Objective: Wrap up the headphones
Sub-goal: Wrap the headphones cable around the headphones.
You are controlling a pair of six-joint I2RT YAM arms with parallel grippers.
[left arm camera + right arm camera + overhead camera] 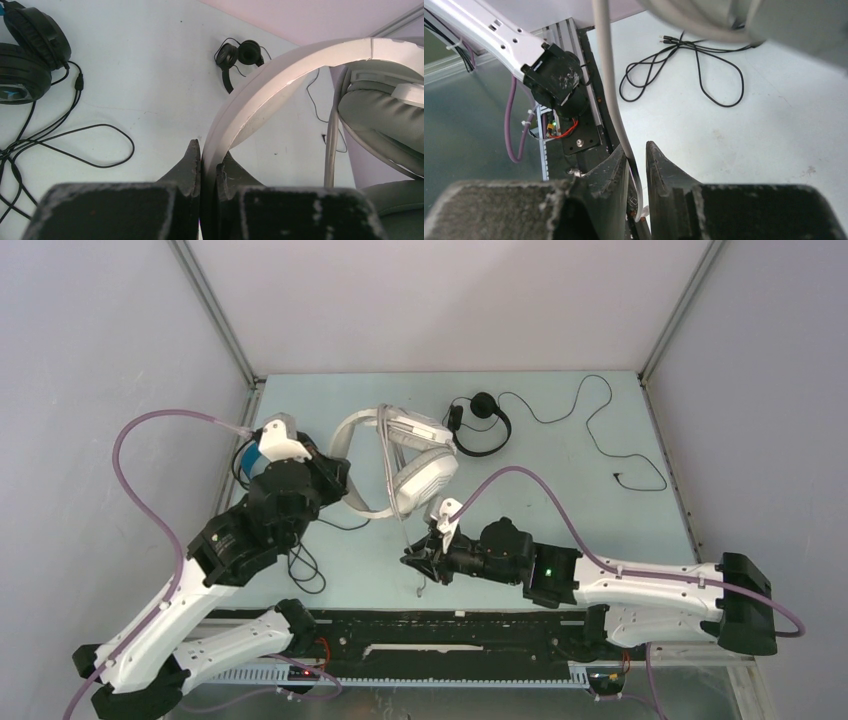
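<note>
The large white headphones (415, 465) are held up above mid-table, their grey cable (402, 525) running toward me. My left gripper (338, 483) is shut on the white headband (280, 85), the jaws pinching it from both sides (209, 150). My right gripper (418, 562) is partly open around the grey cable (610, 100) close to its free end, which curls between the fingers (636, 146). The small black on-ear headset (482, 425) lies at the back, also in the left wrist view (239, 53). The bulky black headset (27, 55) lies left, mostly hidden under my left arm from above.
The small headset's thin black cable (600, 430) snakes over the back right. The bulky headset's black cable (305, 565) lies looped near the front left, also in the right wrist view (684, 65). Grey walls close the sides and back; a black rail (430, 625) runs along the front.
</note>
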